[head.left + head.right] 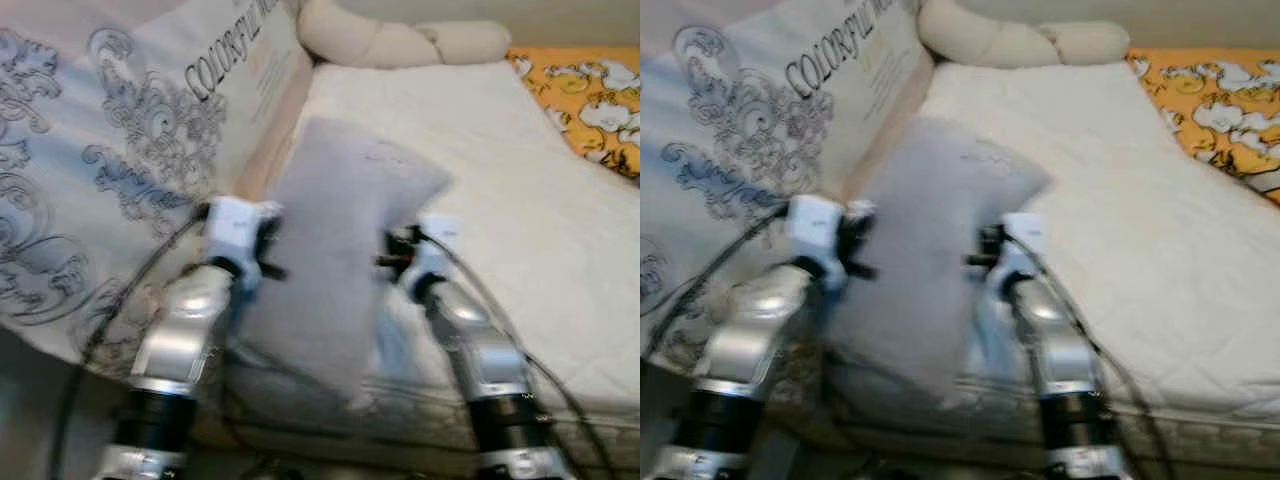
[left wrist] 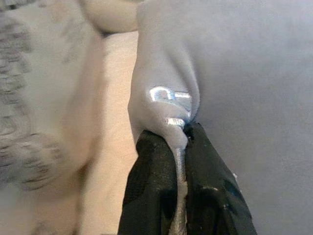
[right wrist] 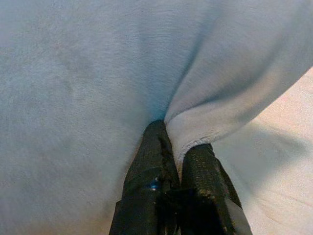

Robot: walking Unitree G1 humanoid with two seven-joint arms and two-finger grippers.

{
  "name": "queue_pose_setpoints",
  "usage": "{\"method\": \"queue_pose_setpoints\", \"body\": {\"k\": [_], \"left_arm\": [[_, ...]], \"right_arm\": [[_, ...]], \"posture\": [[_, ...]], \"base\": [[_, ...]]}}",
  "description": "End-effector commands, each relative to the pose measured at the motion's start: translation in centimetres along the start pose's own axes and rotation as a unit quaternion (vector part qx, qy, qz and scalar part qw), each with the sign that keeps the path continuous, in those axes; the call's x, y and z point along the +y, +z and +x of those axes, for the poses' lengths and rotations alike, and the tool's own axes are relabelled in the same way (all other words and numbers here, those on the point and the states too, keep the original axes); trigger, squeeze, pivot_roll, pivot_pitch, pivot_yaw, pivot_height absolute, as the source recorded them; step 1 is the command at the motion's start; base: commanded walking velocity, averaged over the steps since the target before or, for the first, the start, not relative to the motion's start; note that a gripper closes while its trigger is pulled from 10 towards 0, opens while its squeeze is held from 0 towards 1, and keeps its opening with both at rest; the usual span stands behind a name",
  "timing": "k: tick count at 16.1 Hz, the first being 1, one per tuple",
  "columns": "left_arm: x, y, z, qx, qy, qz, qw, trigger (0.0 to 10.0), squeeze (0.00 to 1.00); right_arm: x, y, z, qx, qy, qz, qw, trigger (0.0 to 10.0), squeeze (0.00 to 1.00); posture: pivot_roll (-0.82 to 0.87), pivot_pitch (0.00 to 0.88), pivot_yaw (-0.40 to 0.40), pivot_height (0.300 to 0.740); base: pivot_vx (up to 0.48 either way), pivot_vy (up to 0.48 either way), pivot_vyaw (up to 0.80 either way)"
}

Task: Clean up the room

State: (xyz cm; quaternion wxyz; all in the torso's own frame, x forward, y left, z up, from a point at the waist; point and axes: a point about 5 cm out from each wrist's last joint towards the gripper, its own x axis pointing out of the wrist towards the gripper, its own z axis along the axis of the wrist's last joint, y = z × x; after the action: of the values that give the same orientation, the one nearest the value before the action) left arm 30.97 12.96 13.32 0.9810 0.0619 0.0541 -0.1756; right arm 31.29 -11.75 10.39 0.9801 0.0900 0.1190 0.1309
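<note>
Both grippers pinching a grey pillow over the near edge of the bed

The grey pillow (image 1: 340, 250) is held up between the two arms, tilted, with its top end leaning toward the white mattress (image 1: 520, 200) and its bottom end hanging down past the front edge of the bed. The left gripper (image 2: 182, 142) is clamped tight on a fold along the pillow's left side, right by the zipper pull (image 2: 168, 95). The right gripper (image 3: 177, 152) has its fingers squeezed together on a bunched bit of fabric on the right side. On the left a patterned mattress (image 1: 110, 150) with swirly print leans against the bed. A cream bolster (image 1: 400, 40) sits at the far end and an orange patterned sheet (image 1: 590, 95) is at the far right. Head views are kinda blurry.
</note>
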Motion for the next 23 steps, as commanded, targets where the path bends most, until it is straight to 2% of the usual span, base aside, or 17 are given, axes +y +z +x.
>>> {"method": "queue_pose_setpoints", "body": {"k": [1, 6, 13, 17, 23], "left_arm": [[0.9, 0.6, -0.4, -0.009, 0.015, 0.001, 1.0, 10.0, 0.0], [0.7, 0.4, -1.0, -0.011, 0.027, 0.0, 1.0, 10.0, 0.0], [0.4, 0.4, -0.7, -0.009, 0.023, -0.009, 1.0, 10.0, 0.0], [0.6, 0.1, -0.9, -0.006, 0.025, -0.017, 1.0, 10.0, 0.0], [0.8, -0.1, -1.3, -0.004, 0.022, -0.015, 1.0, 10.0, 0.0]], "right_arm": [[1.4, 0.7, 0.3, -0.015, 0.023, 0.006, 1.0, 10.0, 0.0], [1.4, 0.6, 0.3, -0.007, 0.027, 0.002, 1.0, 10.0, 0.0], [1.5, 0.3, 0.5, -0.003, 0.026, 0.002, 1.0, 10.0, 0.0], [2.2, 0.4, 0.6, 0.002, 0.046, -0.032, 0.998, 10.0, 0.0], [2.5, -0.1, 0.6, 0.013, 0.053, -0.015, 0.998, 10.0, 0.0]], "posture": [[0.09, 0.0, 0.063, 0.74], [0.09, 0.0, 0.054, 0.74], [0.08, 0.0, 0.055, 0.74], [0.08, 0.0, 0.044, 0.74], [0.09, 0.0, 0.042, 0.74]], "base": [[0.0, 0.0, 0.0], [0.0, 0.0, 0.0], [0.278, 0.0, 0.0], [0.308, 0.0, 0.34], [0.256, 0.0, 0.13]]}}
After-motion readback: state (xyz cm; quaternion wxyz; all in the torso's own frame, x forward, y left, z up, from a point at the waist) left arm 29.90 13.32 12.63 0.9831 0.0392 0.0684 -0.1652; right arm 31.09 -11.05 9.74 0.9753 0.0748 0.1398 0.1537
